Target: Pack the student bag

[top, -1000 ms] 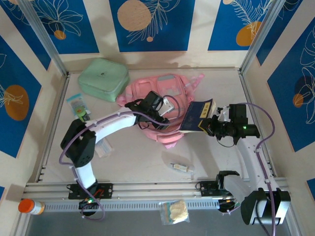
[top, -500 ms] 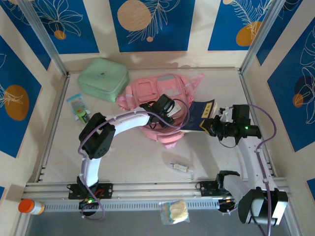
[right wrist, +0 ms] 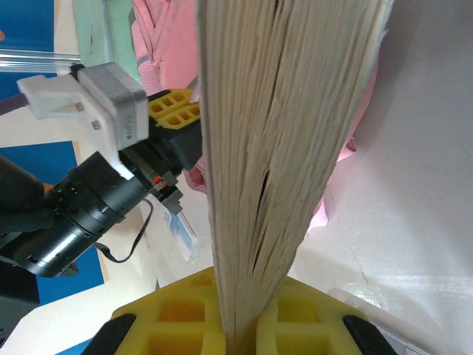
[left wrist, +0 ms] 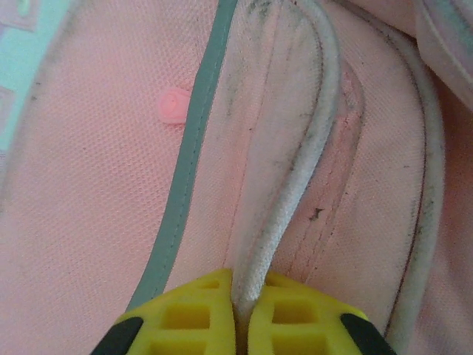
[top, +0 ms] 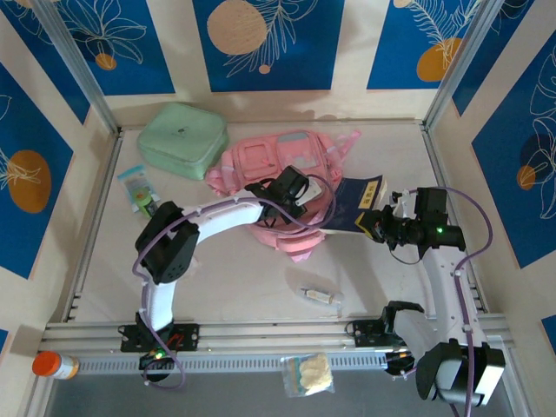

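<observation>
The left gripper (left wrist: 242,299) is pinched tight on a grey-white piped fold (left wrist: 295,170) of the student bag (left wrist: 89,222). Its yellow fingers (left wrist: 188,310) meet on either side of the piping. From above, this gripper (top: 304,205) points down onto the near right part of the bag (top: 261,161), with the wrist bent over it. The white forearm runs back left and nearer to a bent elbow, and the next link drops to the base at the near left edge of the table (top: 243,278). The bag lies flat at the far middle of the table, with a mint-green case (top: 182,139) just beside its far left corner.

The right gripper (right wrist: 238,329) clamps a thick book (right wrist: 281,111) by its page edge, the pages standing on edge between the yellow fingers. From above, this gripper (top: 372,223) points left and holds the dark blue book (top: 352,201) at the bag's right side. The right arm rises from its near right base and reaches toward the far side, with the wrist turned left toward the bag.
</observation>
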You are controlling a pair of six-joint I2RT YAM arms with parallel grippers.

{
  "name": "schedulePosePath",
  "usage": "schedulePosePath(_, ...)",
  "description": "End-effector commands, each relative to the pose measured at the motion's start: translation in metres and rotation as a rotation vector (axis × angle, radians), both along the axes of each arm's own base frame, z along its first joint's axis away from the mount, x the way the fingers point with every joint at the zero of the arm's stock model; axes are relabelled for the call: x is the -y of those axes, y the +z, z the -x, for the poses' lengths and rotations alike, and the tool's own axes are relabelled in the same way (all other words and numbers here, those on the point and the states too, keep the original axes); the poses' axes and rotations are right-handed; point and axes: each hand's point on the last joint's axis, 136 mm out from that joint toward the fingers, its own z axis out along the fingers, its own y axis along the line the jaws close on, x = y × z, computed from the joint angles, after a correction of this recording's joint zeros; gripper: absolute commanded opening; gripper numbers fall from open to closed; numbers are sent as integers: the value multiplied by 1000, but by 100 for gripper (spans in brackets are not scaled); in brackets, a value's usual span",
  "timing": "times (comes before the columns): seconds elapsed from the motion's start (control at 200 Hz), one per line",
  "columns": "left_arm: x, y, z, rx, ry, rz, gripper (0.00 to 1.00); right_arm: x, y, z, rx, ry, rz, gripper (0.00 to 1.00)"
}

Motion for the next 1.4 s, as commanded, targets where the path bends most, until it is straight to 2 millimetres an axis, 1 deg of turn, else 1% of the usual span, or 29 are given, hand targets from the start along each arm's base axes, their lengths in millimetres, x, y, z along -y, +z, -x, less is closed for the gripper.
schedulePosePath(0.0,-11,36,-10,84,40,36,3,-3,12,6,42,28,-10,0)
schedulePosePath(0.045,-11,41,-7,84,35,43,0,-4,13,8,41,27,-11,0)
schedulePosePath(0.16,-16,58,-5,100,47,57,0,-3,22,12,47,22,1,0)
schedulePosePath(0.305,-27,86,-3,140,82,78,0,3,28,22,33,0,59,0)
schedulePosePath(0.375,-29,102,-2,164,81,99,0,6,25,29,5,-5,87,0)
schedulePosePath(0.455,-29,119,1,178,59,107,0,5,16,37,-28,10,98,0)
schedulePosePath(0.53,-32,133,3,192,59,111,0,-1,9,40,-44,30,69,0)
schedulePosePath(0.64,-33,150,5,210,55,136,0,-18,1,38,-58,73,-10,0)
schedulePosePath(0.695,-34,158,5,212,64,149,0,-30,-1,35,-54,103,-36,0)
schedulePosePath(0.755,-35,168,7,210,77,181,0,-47,-1,31,-37,157,-103,0)
schedulePosePath(0.845,-32,184,14,204,71,253,0,-70,-1,18,-8,206,-170,1)
schedulePosePath(0.935,-32,198,16,202,86,308,0,-89,-5,1,18,237,-127,1)
schedulePosePath(0.995,-30,203,18,195,86,332,0,-101,-7,-13,42,260,-97,2)
schedulePosePath(1.035,-29,205,19,189,86,346,0,-108,-13,-23,36,262,-89,2)
schedulePosePath(1.146,-33,213,14,187,145,372,0,-129,-19,-53,47,285,-114,3)
schedulePosePath(1.196,-33,216,13,178,167,385,0,-138,-26,-65,51,297,-105,4)
schedulePosePath(1.271,-32,215,13,170,172,390,0,-139,-44,-84,25,257,-48,6)
schedulePosePath(1.336,-38,211,8,179,213,376,0,-134,-60,-97,6,225,4,15)
schedulePosePath(1.396,-40,207,6,169,230,368,0,-128,-75,-103,-34,212,40,23)
